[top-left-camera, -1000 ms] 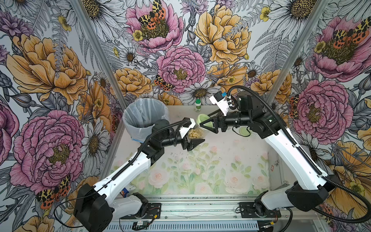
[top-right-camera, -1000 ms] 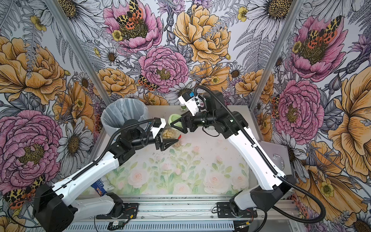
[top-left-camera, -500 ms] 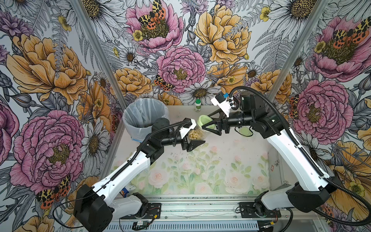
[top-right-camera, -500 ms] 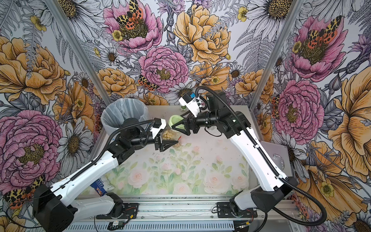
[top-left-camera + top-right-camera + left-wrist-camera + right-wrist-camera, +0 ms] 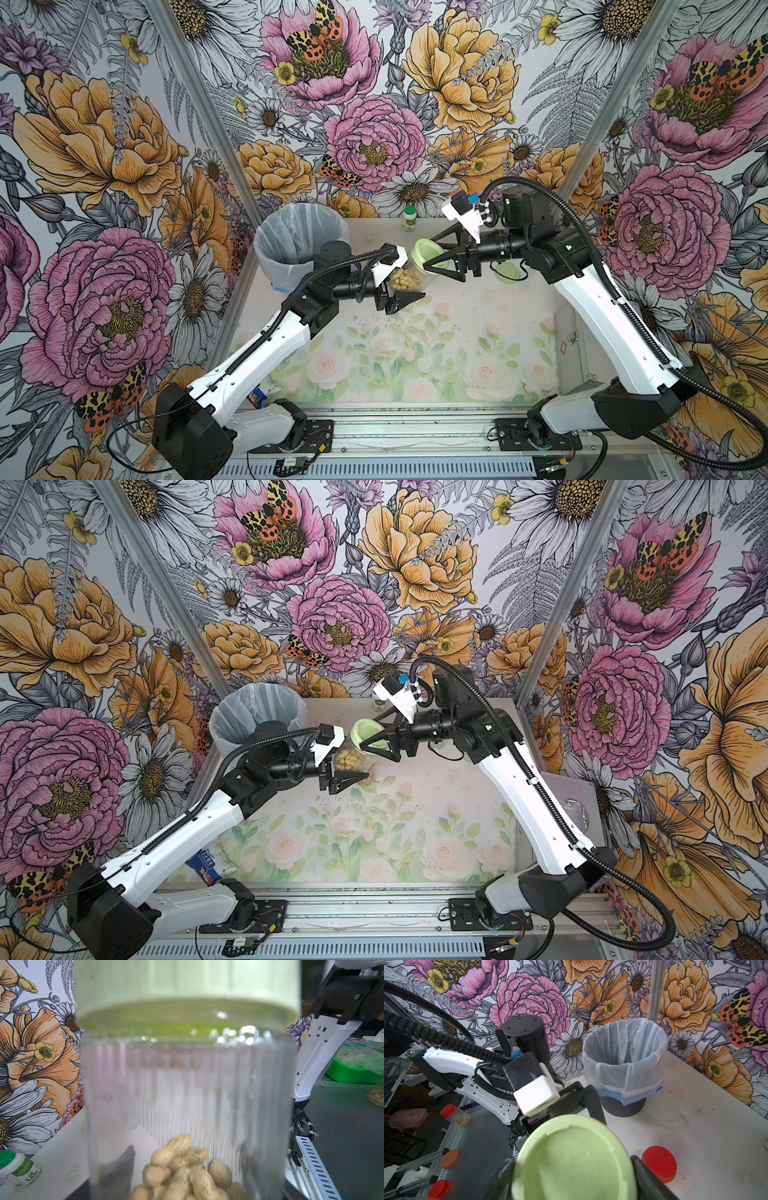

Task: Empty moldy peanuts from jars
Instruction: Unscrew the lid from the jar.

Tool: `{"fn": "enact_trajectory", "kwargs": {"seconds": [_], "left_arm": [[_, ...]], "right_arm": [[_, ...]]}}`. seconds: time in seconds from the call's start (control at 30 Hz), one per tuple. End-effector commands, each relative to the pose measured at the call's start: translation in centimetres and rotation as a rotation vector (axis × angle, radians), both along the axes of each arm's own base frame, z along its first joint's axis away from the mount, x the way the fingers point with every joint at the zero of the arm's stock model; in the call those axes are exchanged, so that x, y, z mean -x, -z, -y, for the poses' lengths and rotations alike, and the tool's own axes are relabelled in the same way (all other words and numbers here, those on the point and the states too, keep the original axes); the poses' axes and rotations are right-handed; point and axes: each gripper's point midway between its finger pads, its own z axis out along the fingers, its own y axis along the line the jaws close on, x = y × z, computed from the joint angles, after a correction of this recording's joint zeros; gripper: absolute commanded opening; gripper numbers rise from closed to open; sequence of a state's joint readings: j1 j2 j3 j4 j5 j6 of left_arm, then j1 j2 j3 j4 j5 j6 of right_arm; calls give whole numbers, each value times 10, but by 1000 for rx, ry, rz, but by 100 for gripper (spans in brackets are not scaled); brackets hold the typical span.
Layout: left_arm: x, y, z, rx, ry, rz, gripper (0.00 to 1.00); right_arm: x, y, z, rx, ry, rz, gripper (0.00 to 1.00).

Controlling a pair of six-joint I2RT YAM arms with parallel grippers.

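Over the last second almost nothing has shifted. The left gripper [image 5: 405,279] keeps its fingers clamped on the clear ribbed body of the jar [image 5: 411,277]. The right gripper [image 5: 429,254] keeps its two black fingers [image 5: 646,1177] pinched on opposite sides of the pale green lid [image 5: 573,1159]. Only the right arm's wrist and elbow have crept a little, and the lid has stayed seated on the jar's mouth. That reads as a twist under way rather than finished, so emptying this jar has not begun. The jar hangs tilted in the air near the bin [image 5: 266,249], on the bin's side facing the middle of the table [image 5: 415,353], with its lid end raised and turned away from the bin. Inside, the peanuts [image 5: 182,1169], in their shells, lie heaped at the base end and seem to fill under half of it. The bin wears a pale plastic liner, and no peanuts can be made out in it, though its bottom is hidden in every view. Farther from the bin than the jar, a loose red lid [image 5: 659,1163] lies flat on the table. A second pale green lid [image 5: 509,272] shows behind the right arm, and whether it sits on a jar cannot be told. A small white bottle [image 5: 409,218] with a green cap stands closed, near the bin.
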State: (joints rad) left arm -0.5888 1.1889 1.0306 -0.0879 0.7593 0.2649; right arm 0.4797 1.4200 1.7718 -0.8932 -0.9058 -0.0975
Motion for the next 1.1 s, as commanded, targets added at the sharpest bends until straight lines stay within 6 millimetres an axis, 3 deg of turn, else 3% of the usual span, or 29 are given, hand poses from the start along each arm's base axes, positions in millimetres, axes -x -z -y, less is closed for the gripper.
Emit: {"fn": "enact_trajectory", "kwargs": {"seconds": [0.0,0.57,0.73,1.07], "left_arm": [[13,1,4,-11,79,4,14],[18,7,7,-44,126,-37,13],[24,5,7,-37,154,-42,13],[30,1,5,-34,178,-52,13]], "right_arm": [[17,-34,-1,-97,-102,137,78],[0,-47,7,-65,21,262,74],[18,-57,6,-107,-54,298,76],[11,-52,8,-80,-18,328,75]]}}
